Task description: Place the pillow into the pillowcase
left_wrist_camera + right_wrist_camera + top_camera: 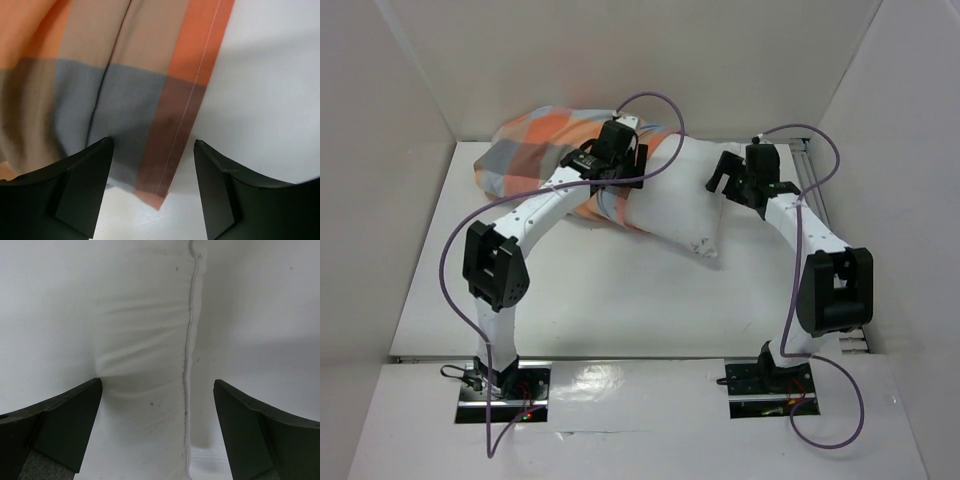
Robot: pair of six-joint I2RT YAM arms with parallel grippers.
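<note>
- My left pincer stands open over the pillowcase hem: thin, limp cloth, probably best gripped there.
- My right pincer, open, faces the soft pillow seam.

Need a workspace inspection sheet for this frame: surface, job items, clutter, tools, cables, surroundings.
Surface: white table.
Job's things: pillow at back, right part exposed; checked pillowcase covers its left end.
Clutter: nothing seen.
Tools: left tool open over pillowcase hem; right tool open astride pillow seam.
Cables: purple cables, one slack loop per side.
Surroundings: white walls on three sides.
</note>
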